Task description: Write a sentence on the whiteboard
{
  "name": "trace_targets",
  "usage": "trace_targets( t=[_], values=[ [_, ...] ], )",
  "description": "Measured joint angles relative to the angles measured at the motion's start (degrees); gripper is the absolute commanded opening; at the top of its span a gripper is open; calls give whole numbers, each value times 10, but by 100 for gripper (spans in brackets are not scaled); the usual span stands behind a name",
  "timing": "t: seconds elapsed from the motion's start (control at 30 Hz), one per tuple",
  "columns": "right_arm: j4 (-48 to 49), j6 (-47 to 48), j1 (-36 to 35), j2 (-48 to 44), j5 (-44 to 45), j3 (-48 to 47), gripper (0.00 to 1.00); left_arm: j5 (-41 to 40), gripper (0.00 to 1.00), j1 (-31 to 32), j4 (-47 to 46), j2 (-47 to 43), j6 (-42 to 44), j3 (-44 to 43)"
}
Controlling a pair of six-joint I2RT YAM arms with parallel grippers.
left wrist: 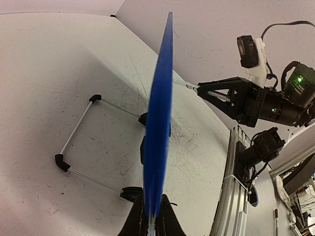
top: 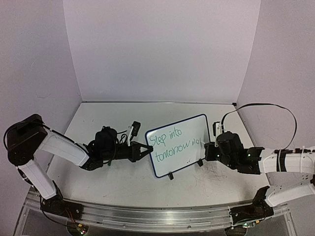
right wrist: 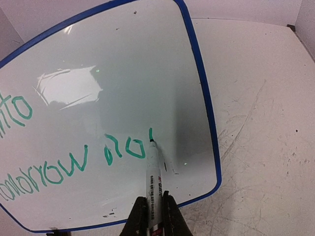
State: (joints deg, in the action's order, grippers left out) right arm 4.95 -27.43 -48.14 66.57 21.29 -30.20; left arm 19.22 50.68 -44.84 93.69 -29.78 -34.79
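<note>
The whiteboard (top: 183, 129) stands upright and tilted at the table's middle, on two black feet. My left gripper (top: 146, 150) is shut on its left edge; in the left wrist view the board shows edge-on as a blue rim (left wrist: 160, 113) between the fingers of the left gripper (left wrist: 152, 223). The sentence (top: 170, 140) is green and reads "Step into tomorrow no". My right gripper (right wrist: 153, 216) is shut on a white marker (right wrist: 154, 182). Its green tip touches the whiteboard (right wrist: 123, 49) at a short new stroke right after the sentence (right wrist: 74, 164).
A thin wire stand with black corners (left wrist: 78, 142) lies on the table behind the board. Grey scribble marks (top: 211, 174) cover the tabletop on the right. An aluminium rail (top: 157, 216) runs along the near edge, and white walls close in the back and sides.
</note>
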Motion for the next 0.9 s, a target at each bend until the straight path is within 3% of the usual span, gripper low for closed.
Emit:
trace_targets(
  t=[0.9],
  values=[
    [-11, -9, 0, 21, 9, -11, 0, 0, 0, 0, 0, 0, 0, 0]
  ],
)
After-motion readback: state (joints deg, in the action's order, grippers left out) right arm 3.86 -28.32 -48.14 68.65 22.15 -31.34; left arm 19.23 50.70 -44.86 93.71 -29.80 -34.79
